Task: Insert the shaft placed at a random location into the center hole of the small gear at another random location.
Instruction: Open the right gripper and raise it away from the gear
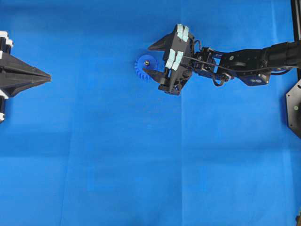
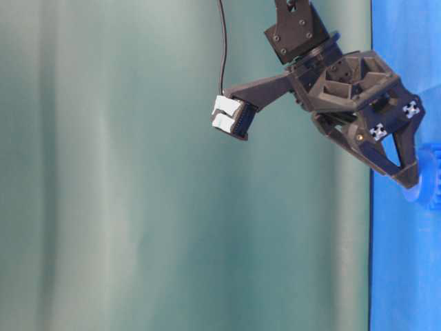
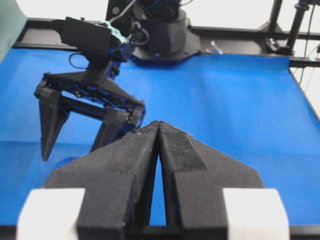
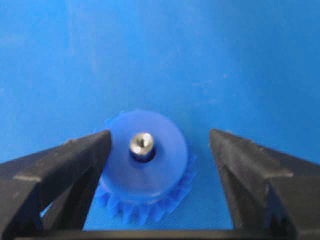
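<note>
Your right gripper (image 4: 159,145) is wide open, holding nothing; jaws straddle the gear (image 4: 146,165). Shaft (image 4: 141,143) stands in the center hole. Gear sits mid-cloth (image 1: 141,165), open room all around. Left gripper (image 3: 158,131) closed, empty, at the left edge.

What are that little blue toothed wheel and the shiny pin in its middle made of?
The small blue toothed wheel looks like plastic: even, matte colour with moulded teeth. The tiny silvery pin standing in its centre hole looks like polished metal, since its end glints brightly. Neither can be told for certain from looks alone.
</note>
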You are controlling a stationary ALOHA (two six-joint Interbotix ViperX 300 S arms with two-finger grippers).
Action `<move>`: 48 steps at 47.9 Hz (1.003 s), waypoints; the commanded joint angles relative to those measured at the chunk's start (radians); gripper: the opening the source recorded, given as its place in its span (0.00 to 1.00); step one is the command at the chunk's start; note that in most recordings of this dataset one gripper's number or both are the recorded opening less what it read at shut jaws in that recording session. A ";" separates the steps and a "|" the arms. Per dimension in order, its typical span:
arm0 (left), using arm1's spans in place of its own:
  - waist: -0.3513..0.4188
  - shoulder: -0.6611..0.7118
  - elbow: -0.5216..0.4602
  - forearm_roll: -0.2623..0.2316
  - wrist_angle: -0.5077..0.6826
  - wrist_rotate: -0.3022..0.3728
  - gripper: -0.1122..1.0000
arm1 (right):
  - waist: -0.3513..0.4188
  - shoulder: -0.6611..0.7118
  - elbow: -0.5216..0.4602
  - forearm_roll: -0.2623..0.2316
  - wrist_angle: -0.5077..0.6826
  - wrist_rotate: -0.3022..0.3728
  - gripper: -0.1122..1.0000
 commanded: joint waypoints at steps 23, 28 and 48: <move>-0.002 0.005 -0.011 0.002 -0.005 0.000 0.10 | 0.011 -0.202 0.000 0.002 0.086 -0.002 0.81; 0.000 0.003 -0.012 0.002 -0.005 0.000 0.10 | 0.014 -0.261 0.000 0.002 0.132 -0.002 0.81; -0.002 -0.011 -0.011 0.002 -0.003 0.002 0.10 | 0.025 -0.328 0.009 0.002 0.173 -0.002 0.81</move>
